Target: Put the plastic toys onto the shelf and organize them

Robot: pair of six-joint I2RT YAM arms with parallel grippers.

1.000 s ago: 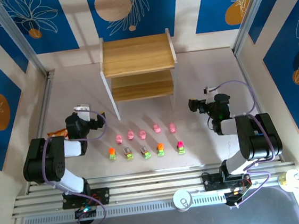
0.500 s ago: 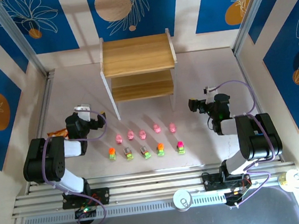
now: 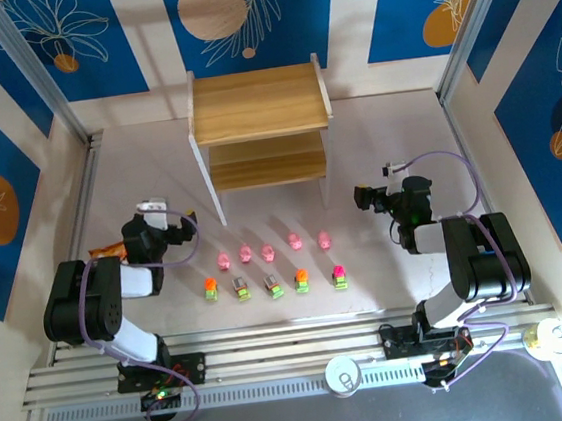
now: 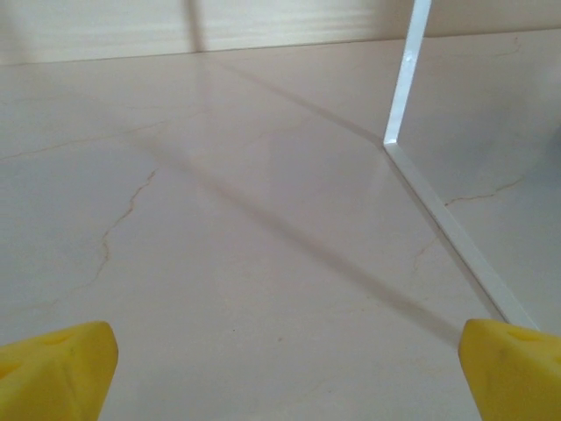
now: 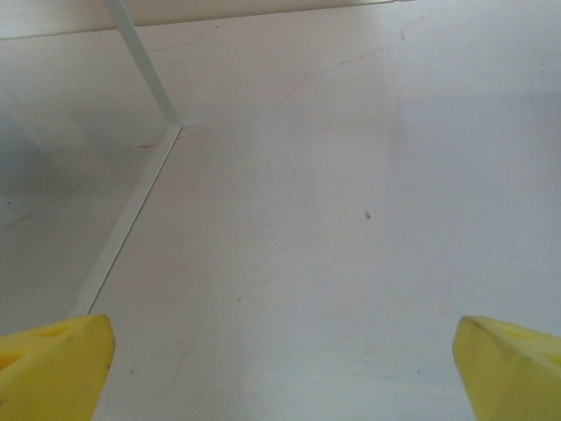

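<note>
The shelf [image 3: 262, 122], light wood with white sides, stands at the back middle of the table. In front of it lie the plastic toys in two rows: pink pig-like ones [image 3: 267, 251] and, nearer, blocky ones with orange, pink or grey tops [image 3: 274, 287]. My left gripper [image 3: 167, 222] is moving, left of the rows, open, its yellow fingertips [image 4: 53, 368] wide apart over bare table, left gripper [image 4: 285, 373] empty. A white shelf leg [image 4: 410, 70] shows ahead. My right gripper [image 3: 368, 198] sits right of the rows; the right gripper [image 5: 280, 368] is open and empty, shelf leg [image 5: 140, 61] at upper left.
An orange snack bag [image 3: 110, 253] lies behind the left arm. Aluminium rails [image 3: 275, 347] run along the near edge, with a round can [image 3: 343, 375] and a roll [image 3: 548, 338] on them. Blue patterned walls close in the sides and back.
</note>
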